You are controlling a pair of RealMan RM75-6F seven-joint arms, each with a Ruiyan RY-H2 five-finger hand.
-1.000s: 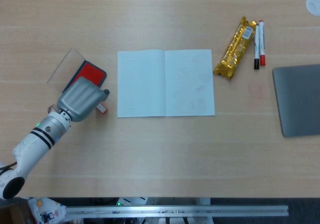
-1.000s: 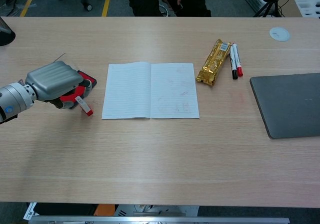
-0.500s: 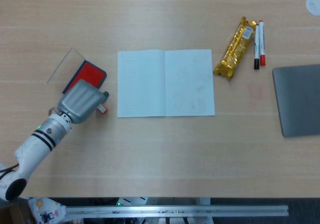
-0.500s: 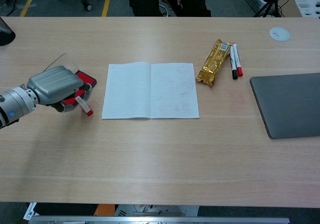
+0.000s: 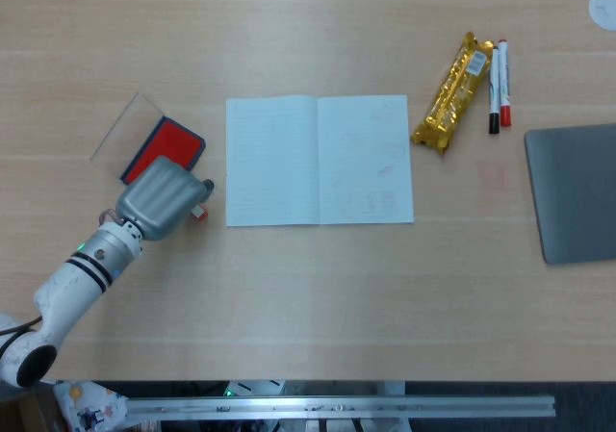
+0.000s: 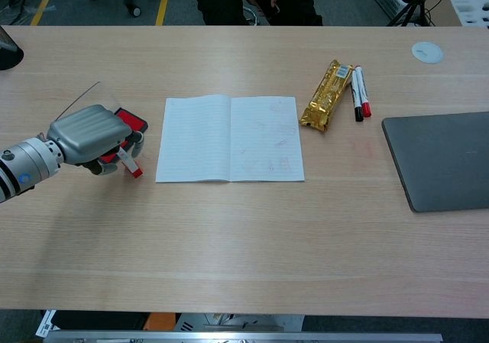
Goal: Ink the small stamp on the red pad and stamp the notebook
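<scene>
1. The left hand (image 6: 90,135) hangs low over the left part of the worktop (image 6: 244,244), knuckles up, with its fingers (image 6: 134,139) curled down around the small stamp (image 6: 130,163)
2. The small stamp is red and white; it sticks out from under the fingers, tilted, its lower end at or just above the worktop; whether it touches cannot be told
3. The stamp lies just beside the near corner of the red pad (image 5: 166,146), off the pad's surface
4. The red pad sits open, with its clear lid (image 5: 123,127) lying on the far left side of it; the hand covers the pad's near end
5. The notebook (image 5: 319,160) lies open and flat to the right of the pad, near the stamp but apart from it; faint marks show on its right page
6. Farther right lie a gold snack wrapper (image 5: 455,91), two marker pens (image 5: 498,84) and a grey laptop (image 5: 574,192)
7. The right hand shows in neither view
</scene>
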